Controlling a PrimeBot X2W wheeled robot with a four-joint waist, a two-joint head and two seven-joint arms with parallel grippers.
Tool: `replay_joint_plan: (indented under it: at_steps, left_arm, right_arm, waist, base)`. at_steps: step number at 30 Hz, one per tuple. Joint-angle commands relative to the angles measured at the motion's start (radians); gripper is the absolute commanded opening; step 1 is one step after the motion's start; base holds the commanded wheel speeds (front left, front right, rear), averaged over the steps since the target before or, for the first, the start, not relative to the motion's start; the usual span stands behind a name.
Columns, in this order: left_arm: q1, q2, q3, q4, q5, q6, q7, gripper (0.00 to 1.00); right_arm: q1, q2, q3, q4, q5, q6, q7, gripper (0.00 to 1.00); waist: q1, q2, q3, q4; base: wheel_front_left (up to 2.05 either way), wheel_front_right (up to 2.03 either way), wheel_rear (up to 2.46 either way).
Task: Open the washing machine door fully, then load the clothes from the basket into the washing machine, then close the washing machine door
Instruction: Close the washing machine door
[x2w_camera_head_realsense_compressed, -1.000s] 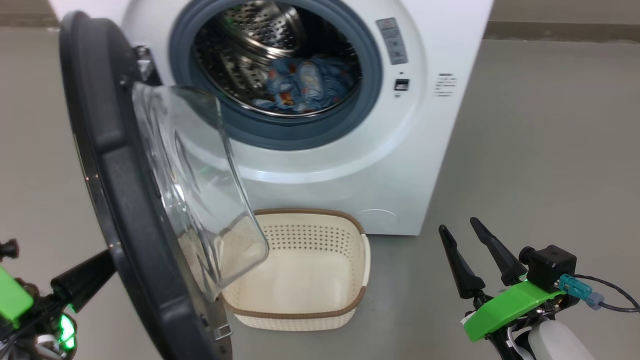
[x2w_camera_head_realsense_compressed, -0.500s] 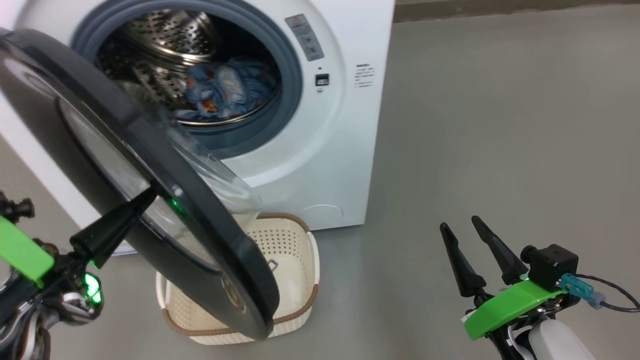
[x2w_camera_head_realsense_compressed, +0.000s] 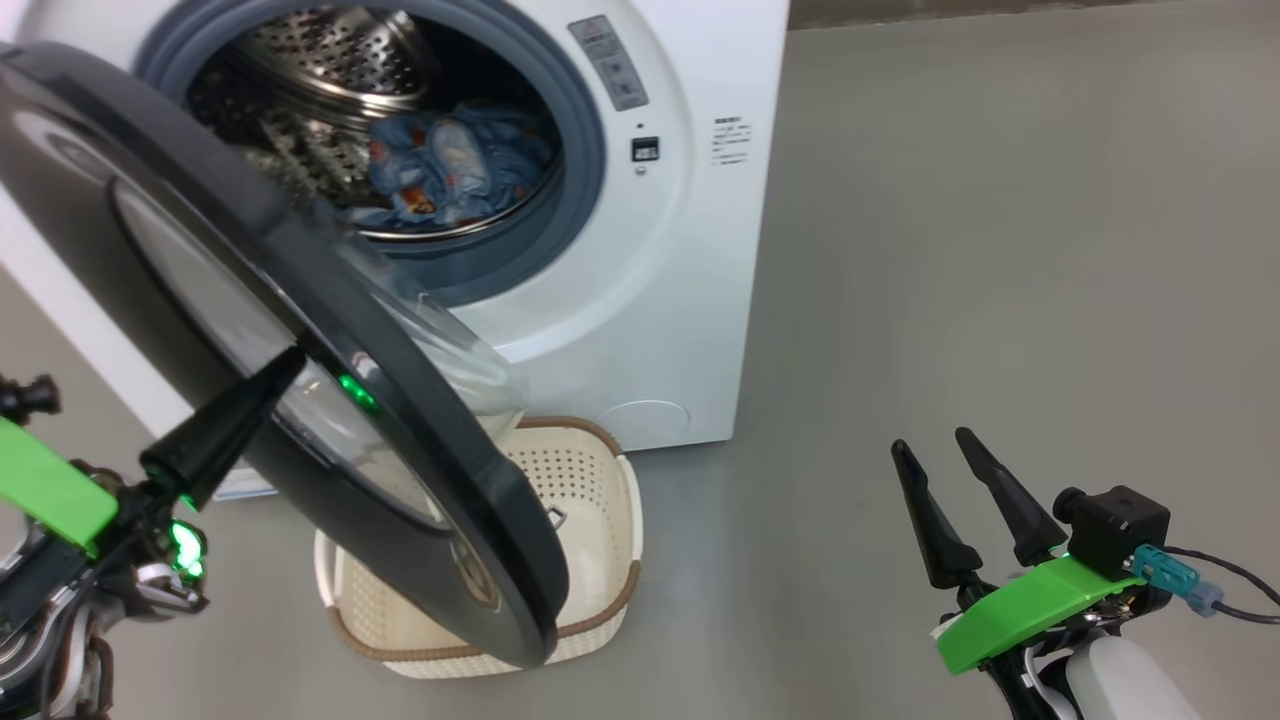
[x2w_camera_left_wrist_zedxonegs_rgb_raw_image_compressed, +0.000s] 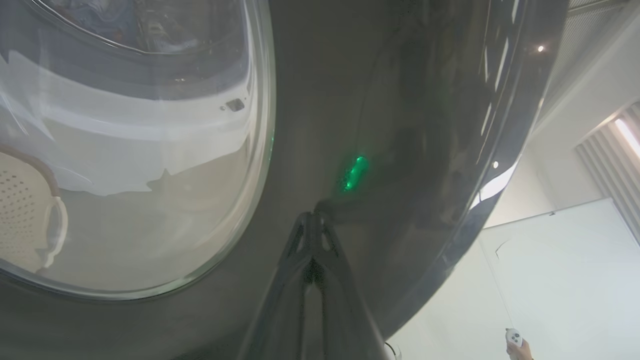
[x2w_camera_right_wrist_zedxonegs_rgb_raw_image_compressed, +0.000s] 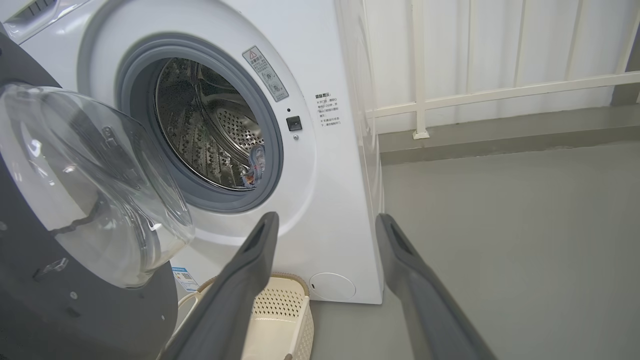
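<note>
Now the door (x2w_camera_head_realsense_compressed: 400, 430) hangs half-swung between the left gripper (x2w_camera_head_realsense_compressed: 288, 358) and the washer (x2w_camera_head_realsense_compressed: 690, 300), its glossy outer face toward the robot. The left gripper, clenched on nothing, sets its tip against that face just beside the window (x2w_camera_left_wrist_zedxonegs_rgb_raw_image_compressed: 125, 150), so a push straight ahead, toward the opening, should close it. The clothes (x2w_camera_head_realsense_compressed: 450, 165) lie in the drum (x2w_camera_head_realsense_compressed: 300, 60). The basket (x2w_camera_head_realsense_compressed: 590, 500), seemingly empty, sits under the door's lower edge and might be grazed. The right gripper (x2w_camera_head_realsense_compressed: 930, 440) hovers spread and empty, well apart to the right.
</note>
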Motion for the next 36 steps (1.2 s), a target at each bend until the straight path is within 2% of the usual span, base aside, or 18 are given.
replay_joint_plan:
  at_steps: [1, 2, 3, 4, 5, 8, 14, 17, 18, 21, 24, 26, 36]
  left_arm:
    - [-0.040, 0.042, 0.045, -0.026, 0.024, -0.016, -0.015, 0.00]
    - [-0.037, 0.044, 0.050, -0.028, 0.034, -0.019, -0.025, 0.00]
    - [-0.031, 0.046, 0.053, -0.030, 0.041, -0.022, -0.032, 0.25]
    - [-0.025, 0.051, 0.057, -0.032, 0.051, -0.026, -0.038, 0.89]
    - [-0.019, 0.055, 0.061, -0.033, 0.062, -0.030, -0.046, 1.00]
    - [0.000, 0.064, 0.079, -0.038, 0.102, -0.056, -0.087, 1.00]
    - [0.055, 0.075, 0.073, -0.061, 0.282, -0.143, -0.224, 1.00]
    - [0.088, 0.069, 0.062, -0.073, 0.394, -0.164, -0.317, 1.00]
    - [0.088, 0.069, 0.062, -0.073, 0.394, -0.164, -0.317, 1.00]
    - [0.125, 0.069, 0.038, -0.084, 0.521, -0.177, -0.415, 1.00]
    - [0.163, 0.065, 0.020, -0.070, 0.658, -0.180, -0.527, 1.00]
    - [0.188, 0.043, 0.002, -0.044, 0.758, -0.180, -0.627, 1.00]
    - [0.240, -0.015, -0.045, 0.059, 0.982, -0.140, -0.875, 1.00]
  right_arm:
    - [-0.003, -0.002, 0.016, -0.029, -0.010, 0.002, -0.005, 1.00]
    - [-0.002, -0.003, 0.015, -0.030, -0.011, 0.002, -0.005, 1.00]
    - [-0.001, -0.003, 0.015, -0.030, -0.011, 0.002, -0.005, 1.00]
    - [-0.001, -0.003, 0.013, -0.031, -0.011, 0.002, -0.005, 1.00]
    - [-0.001, -0.004, 0.012, -0.032, -0.011, 0.002, -0.005, 1.00]
    - [-0.001, -0.006, 0.006, -0.034, -0.012, 0.002, -0.005, 1.00]
    - [-0.004, -0.011, -0.003, -0.040, -0.015, 0.002, -0.005, 1.00]
    - [-0.004, -0.013, -0.007, -0.044, -0.016, 0.002, -0.005, 1.00]
    - [-0.004, -0.013, -0.007, -0.044, -0.016, 0.002, -0.005, 1.00]
    - [-0.004, -0.015, -0.007, -0.048, -0.016, 0.002, -0.005, 1.00]
    - [-0.003, -0.018, -0.009, -0.050, -0.016, 0.002, -0.005, 1.00]
    - [-0.005, -0.021, -0.014, -0.052, -0.014, 0.002, -0.005, 1.00]
    - [-0.006, -0.026, -0.027, -0.054, -0.018, 0.002, -0.005, 1.00]
  waist:
    - [0.0000, 0.0000, 0.000, 0.020]
    - [0.0000, 0.0000, -0.001, 0.027]
    - [0.0000, 0.0000, -0.001, 0.034]
    - [0.0000, 0.0000, -0.001, 0.041]
    - [0.0000, 0.0000, 0.000, 0.049]
    - [0.0000, 0.0000, 0.000, 0.069]
    - [0.0000, 0.0000, 0.003, 0.096]
    - [0.0000, 0.0000, 0.005, 0.103]
    - [0.0000, 0.0000, 0.005, 0.103]
    - [0.0000, 0.0000, 0.007, 0.105]
    - [0.0000, 0.0000, 0.010, 0.102]
    - [0.0000, 0.0000, 0.014, 0.100]
    - [0.0000, 0.0000, 0.016, 0.093]
  base:
    - [0.00, 0.00, 0.00]
    - [0.00, 0.00, 0.00]
    - [0.00, 0.00, 0.00]
    - [0.00, 0.00, 0.00]
    - [0.00, 0.00, 0.00]
    - [0.00, 0.00, 0.00]
    - [0.00, 0.00, 0.00]
    - [0.00, 0.00, 0.00]
    - [0.00, 0.00, 0.00]
    - [0.00, 0.00, 0.00]
    - [0.00, 0.00, 0.00]
    - [0.00, 0.00, 0.00]
    - [0.00, 0.00, 0.00]
